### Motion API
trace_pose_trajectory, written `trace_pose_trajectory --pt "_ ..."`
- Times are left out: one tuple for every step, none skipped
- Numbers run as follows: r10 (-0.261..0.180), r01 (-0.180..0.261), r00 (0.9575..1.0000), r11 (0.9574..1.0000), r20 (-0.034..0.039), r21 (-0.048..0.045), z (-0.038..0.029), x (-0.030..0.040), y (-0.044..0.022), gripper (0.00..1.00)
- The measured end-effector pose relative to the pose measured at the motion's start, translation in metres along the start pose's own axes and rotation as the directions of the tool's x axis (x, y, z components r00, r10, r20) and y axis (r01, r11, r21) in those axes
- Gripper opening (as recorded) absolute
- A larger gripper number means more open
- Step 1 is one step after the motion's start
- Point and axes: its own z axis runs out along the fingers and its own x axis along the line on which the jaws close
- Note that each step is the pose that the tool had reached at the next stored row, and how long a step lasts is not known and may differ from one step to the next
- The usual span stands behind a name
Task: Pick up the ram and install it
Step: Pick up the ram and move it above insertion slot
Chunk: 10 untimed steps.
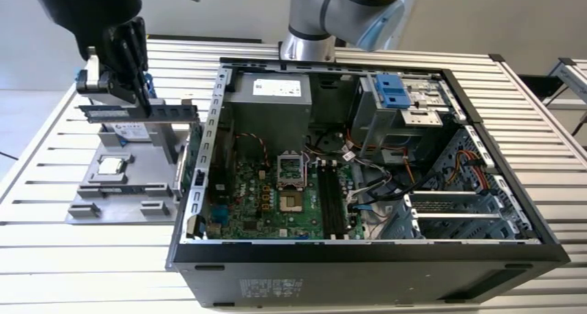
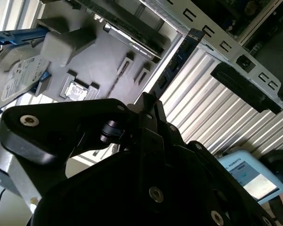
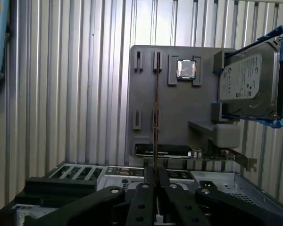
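Dark and narrow, the ram (image 1: 137,112) is seen clamped between the fingers of the gripper (image 1: 136,99) at the exterior view's left. It is held level, on its long edge, above the grey fixture tray (image 1: 101,194) and, as far as can be judged, clear of it; the pick-up part of the task is therefore taken as done.

Installation is judged not yet begun. The dark memory slots (image 1: 332,197) on the motherboard (image 1: 266,204) inside the open computer case (image 1: 367,249) lie well apart from the ram, toward the exterior view's right, and appear empty.

In the first wrist view the ram (image 3: 156,94) is shown edge-on as a thin line running away from the gripper (image 3: 155,183), with the tray's holders lined up beyond it. The fingers (image 3: 142,197) are closed against both faces of the board, and no gap is visible between them and it. In the second wrist view the grip is shown from another angle; the ram (image 2: 175,61) juts out past the gripper (image 2: 148,101) toward the case wall.

Left on the tray are the silver processor chip (image 1: 112,165) and the hard drive (image 1: 128,130) with blue rails; neither is touched by the gripper.
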Motion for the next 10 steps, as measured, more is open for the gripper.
trace_pose_trajectory --pt "0.000 0.000 1.0000 1.0000 0.0000 -0.0004 0.0000 0.0000 -0.0013 0.00" --pt "0.000 0.000 1.0000 1.0000 0.0000 -0.0008 0.0000 0.0001 -0.0027 0.00" --pt "0.000 0.000 1.0000 1.0000 0.0000 -0.0015 0.0000 0.0002 -0.0041 0.00" --pt "0.000 0.000 1.0000 1.0000 0.0000 -0.0023 -0.0001 0.0002 -0.0057 0.00" --pt "0.000 0.000 1.0000 1.0000 0.0000 -0.0033 -0.0001 0.0003 -0.0073 0.00" --pt "0.000 0.000 1.0000 1.0000 0.0001 -0.0042 -0.0001 0.0003 -0.0088 0.00" --pt "0.000 0.000 1.0000 1.0000 0.0001 -0.0051 0.0000 0.0004 -0.0103 0.00" --pt "0.000 0.000 1.0000 1.0000 0.0002 -0.0059 0.0000 0.0005 -0.0118 0.00" --pt "0.000 0.000 1.0000 1.0000 0.0002 -0.0069 -0.0001 0.0005 -0.0132 0.00" --pt "0.000 0.000 1.0000 1.0000 0.0003 -0.0078 0.0000 0.0006 -0.0146 0.00"
